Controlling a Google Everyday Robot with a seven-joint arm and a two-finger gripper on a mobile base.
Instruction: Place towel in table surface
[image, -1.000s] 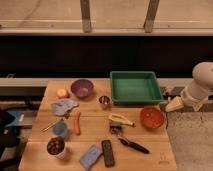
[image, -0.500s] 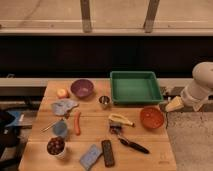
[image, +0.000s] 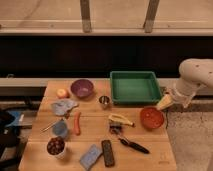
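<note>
One soft, crumpled light blue-grey cloth towel (image: 64, 106) lies on the light brown plank-wood surface (image: 145, 141), left side, between the round purple bowl (image: 82, 88) and the small blue cup (image: 60, 128). Bowls counted: two, purple and orange-red (image: 151, 117). One green rectangular tray (image: 113, 88). One flat blue sponge (image: 90, 156). The robot's cream hand (image: 165, 103) hangs off the surface's right edge, opened wide, holding nothing.

Dim warm light, dark shadowed background
</note>
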